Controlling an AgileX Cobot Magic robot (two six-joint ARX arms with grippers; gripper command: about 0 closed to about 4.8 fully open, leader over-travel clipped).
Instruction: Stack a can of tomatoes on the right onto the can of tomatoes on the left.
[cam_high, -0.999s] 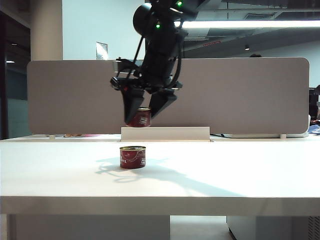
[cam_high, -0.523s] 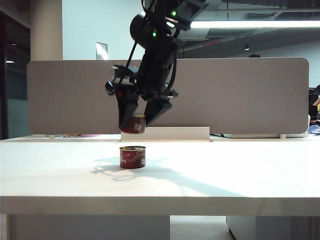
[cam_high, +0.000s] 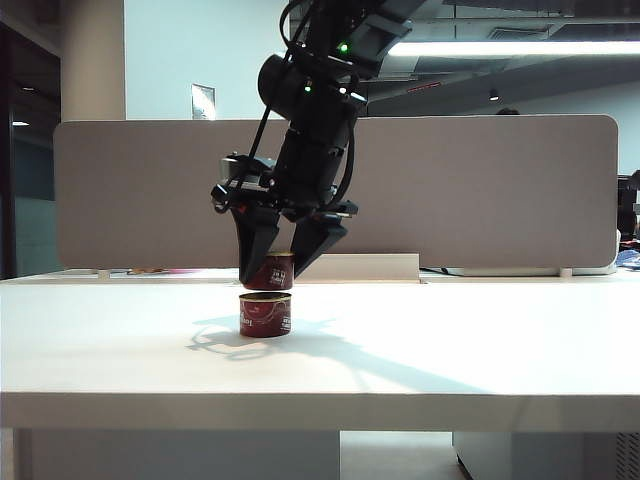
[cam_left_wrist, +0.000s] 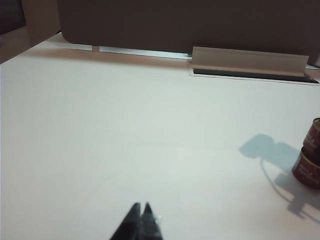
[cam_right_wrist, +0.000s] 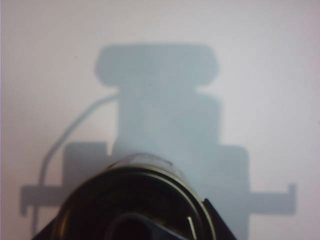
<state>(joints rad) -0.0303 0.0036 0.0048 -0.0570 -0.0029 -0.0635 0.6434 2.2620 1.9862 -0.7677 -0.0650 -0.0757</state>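
Two short, cylindrical tomato cans with red printed labels and dull metal rims sit one over the other near the middle of the smooth white table (cam_high: 450, 350). The lower can (cam_high: 265, 314) stands upright on the tabletop, its ringed lid catching the light. The upper can (cam_high: 276, 271) hangs directly above it, clamped at its sides between the dark, tapered fingers of the right gripper (cam_high: 285, 268), which points down from a glossy black arm. The upper can's base does not yet touch the lower lid in the exterior view; the gap is very thin.

From the right wrist view, the held can's round lid (cam_right_wrist: 135, 205) shows concentric pressed rings and a pull tab, with the gripper's blocky shadow (cam_right_wrist: 160, 125) cast on the matte table beyond.

The left gripper (cam_left_wrist: 140, 220) rests low over the table, well apart from the cans, its two slim black fingertips pressed together to a point. A grey fabric-like partition panel (cam_high: 480, 190) with rounded corners stands along the table's far edge.
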